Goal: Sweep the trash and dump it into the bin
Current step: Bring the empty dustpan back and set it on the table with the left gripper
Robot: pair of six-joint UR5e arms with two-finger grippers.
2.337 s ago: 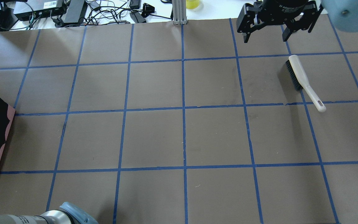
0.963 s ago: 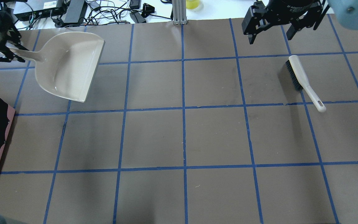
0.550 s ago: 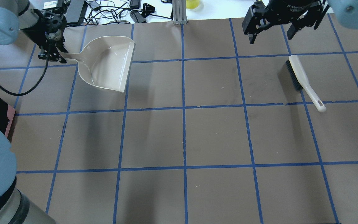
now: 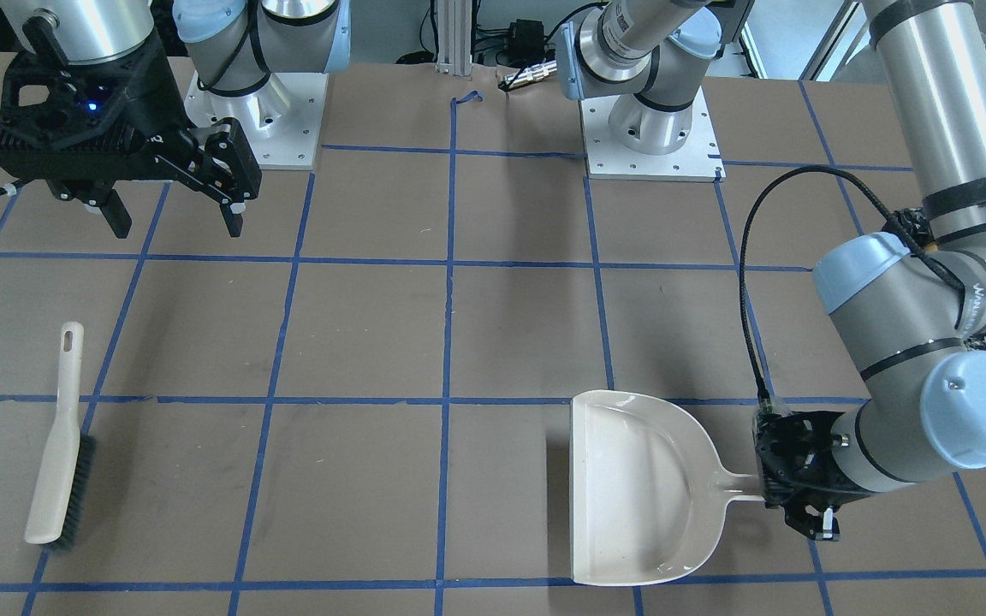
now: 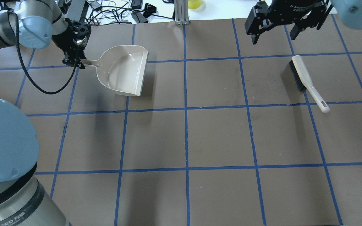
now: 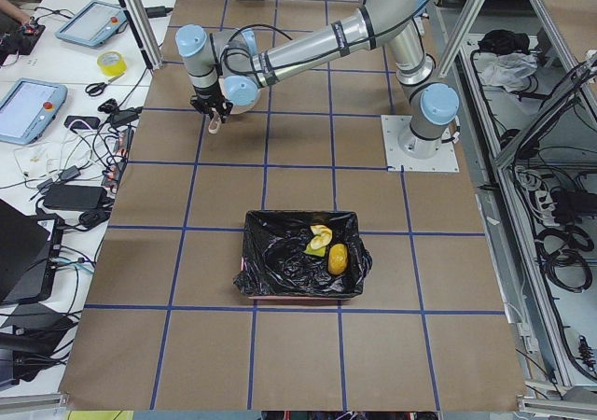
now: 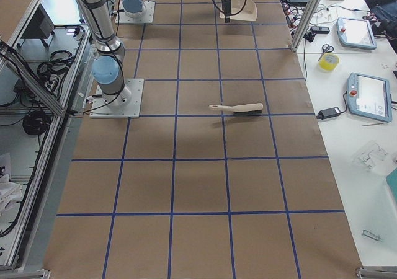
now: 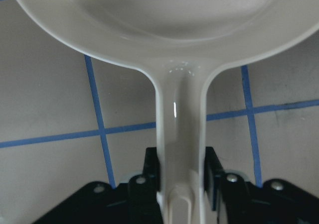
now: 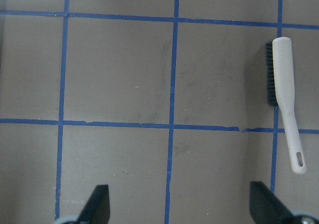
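The bin [image 6: 270, 257], lined with black plastic, stands on the table and shows fully only in the exterior left view. In it lie the yellow-brown lump [image 6: 338, 259], the orange-cream peel [image 6: 321, 234] and the yellow-green sponge [image 6: 314, 248]. My left gripper [image 5: 75, 61] [image 4: 788, 494] is shut on the handle [image 8: 179, 134] of the beige dustpan [image 5: 124, 70] [image 4: 638, 488], which is empty and held at the far side of the table. My right gripper [image 5: 273, 37] [image 4: 178, 227] [image 9: 182, 204] is open and empty, above the table.
A beige hand brush [image 5: 303, 77] [image 4: 56, 462] [image 9: 284, 84] [image 7: 239, 108] lies on the table beside my right gripper. My left arm's elbow [image 5: 2, 141] hides the bin in the overhead view. Cables and electronics [image 5: 105, 12] lie past the far edge.
My left gripper has carried the dustpan to the right, away from the bin's side, and turned it. My left elbow now covers the bin. The right gripper and the brush have stayed put.
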